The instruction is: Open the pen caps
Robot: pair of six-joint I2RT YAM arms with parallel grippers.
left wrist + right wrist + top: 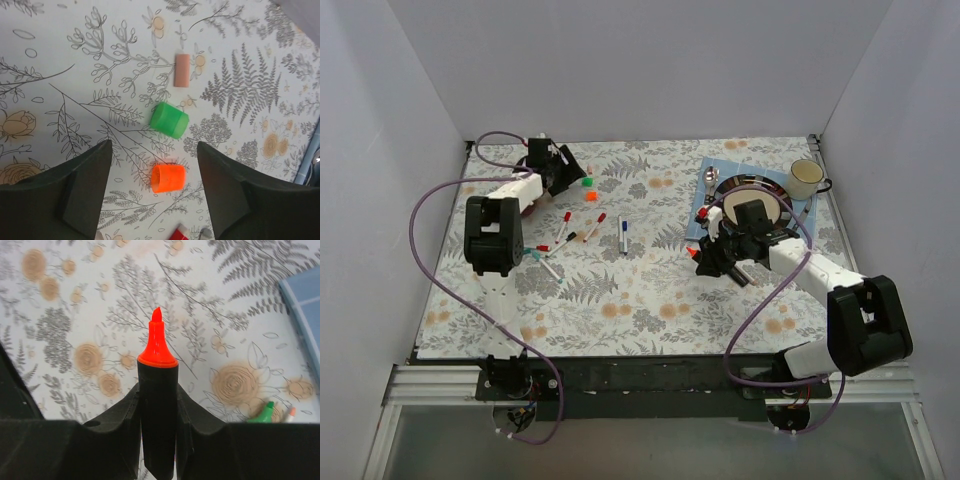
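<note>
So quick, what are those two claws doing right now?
Left gripper: open, empty, over the orange cap.
Right gripper: closed on the black marker, orange tip bare.

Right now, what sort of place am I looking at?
Probably a robot test booth dressed as a dining table: plain white walls box in a floral tablecloth, and a plate lies on a blue placemat next to a mug.
</note>
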